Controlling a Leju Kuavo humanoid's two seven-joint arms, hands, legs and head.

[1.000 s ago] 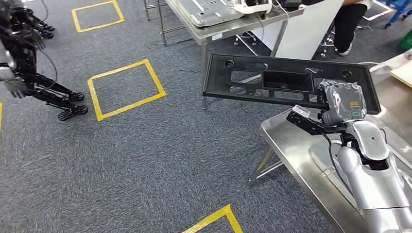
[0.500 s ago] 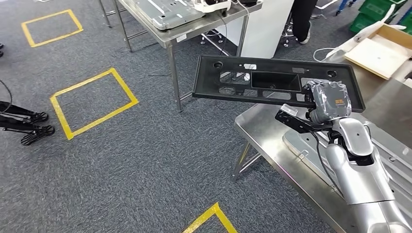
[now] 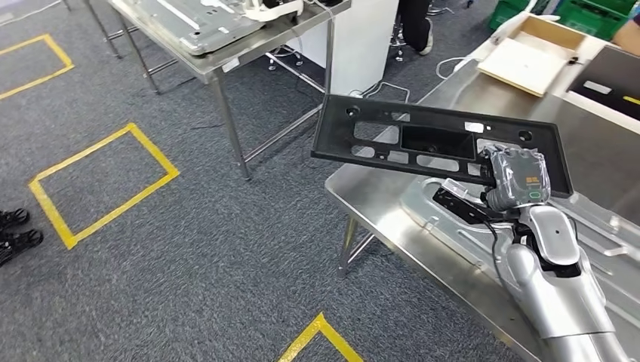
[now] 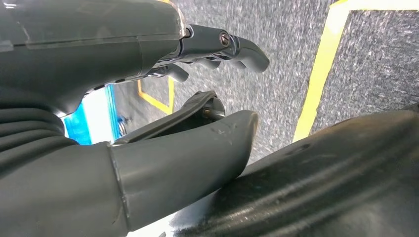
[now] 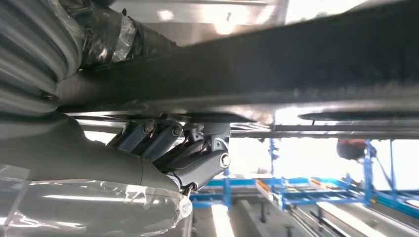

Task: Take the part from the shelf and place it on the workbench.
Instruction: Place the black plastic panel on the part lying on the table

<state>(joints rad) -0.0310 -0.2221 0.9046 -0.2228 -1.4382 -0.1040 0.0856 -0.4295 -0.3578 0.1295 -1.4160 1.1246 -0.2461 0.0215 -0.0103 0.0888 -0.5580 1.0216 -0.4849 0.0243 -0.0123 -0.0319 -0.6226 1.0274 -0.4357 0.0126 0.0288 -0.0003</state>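
Note:
The part (image 3: 423,139) is a long black plastic panel with several cutouts. My right hand (image 3: 515,178) grips it at its right end and holds it level in the air. Most of the part hangs over the near left corner of the steel workbench (image 3: 370,202), and its left end reaches out over the carpet. In the right wrist view the part (image 5: 296,64) crosses the picture and my right hand (image 5: 99,148) has its fingers (image 5: 202,158) curled under it. My left hand (image 4: 113,54) hangs over the carpet with its fingers apart and nothing in it.
A stamped grey metal sheet (image 3: 604,226) lies on the workbench under my right arm. A cardboard box (image 3: 528,56) sits at its far end. A second steel table (image 3: 226,53) with a grey panel stands behind. Yellow tape squares (image 3: 98,181) mark the carpet. A person's legs (image 3: 415,23) stand beyond.
The whole picture has shifted as the camera turned right. The workbench now lies closer beneath the part. My right hand still grips the part in the same way.

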